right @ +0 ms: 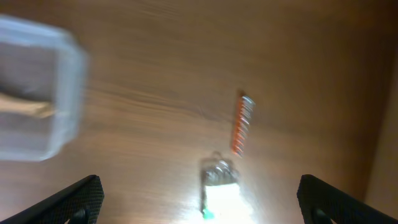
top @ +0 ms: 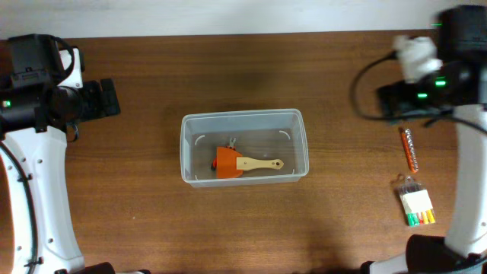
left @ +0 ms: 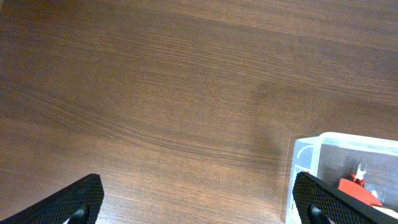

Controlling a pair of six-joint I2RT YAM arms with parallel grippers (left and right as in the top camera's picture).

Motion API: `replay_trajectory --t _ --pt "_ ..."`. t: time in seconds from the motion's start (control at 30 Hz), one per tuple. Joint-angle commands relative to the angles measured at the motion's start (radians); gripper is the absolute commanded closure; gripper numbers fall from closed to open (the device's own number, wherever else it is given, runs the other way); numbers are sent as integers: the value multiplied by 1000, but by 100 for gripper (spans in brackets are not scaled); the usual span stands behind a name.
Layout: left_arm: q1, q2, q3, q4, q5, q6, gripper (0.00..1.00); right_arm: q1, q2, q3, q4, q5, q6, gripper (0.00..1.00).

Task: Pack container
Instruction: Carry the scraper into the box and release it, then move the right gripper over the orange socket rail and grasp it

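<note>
The clear plastic container [top: 243,146] stands in the middle of the table. It holds an orange scraper [top: 226,163] with a wooden handle [top: 260,164]. The container's corner shows in the left wrist view [left: 311,155] and, blurred, in the right wrist view [right: 43,93]. My left gripper [left: 199,208] is open and empty above bare wood, left of the container. My right gripper [right: 199,205] is open and empty, high above the table's right side. Below it lie an orange pen-like tool [top: 409,148] [right: 241,124] and a clear packet of coloured markers [top: 417,202] [right: 219,186].
The table's far edge meets a white wall along the top of the overhead view. The left arm [top: 34,152] stands at the left edge, the right arm [top: 464,152] at the right edge with cables.
</note>
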Motion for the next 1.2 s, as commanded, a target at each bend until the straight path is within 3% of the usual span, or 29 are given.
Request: replay_trajectory --t 0.0,0.27,0.4,0.57,0.83,1.17 --pt "-2 -13 -4 -7 11 12 1 -151 29 -84 32 -13 -65 1" --pt "-2 -13 -4 -8 10 12 1 -271 30 -399 308 15 -154 1" --pt "-2 -13 -4 -8 10 12 1 -274 34 -642 547 -6 -304 1" --pt "-2 -13 -4 -8 10 12 1 -282 74 -798 720 -7 -325 1" --pt "-2 -13 -4 -18 10 12 1 -328 226 -816 780 -147 -324 1" --pt "-2 -13 -4 -49 11 12 1 -332 355 -816 845 -142 -286 1"
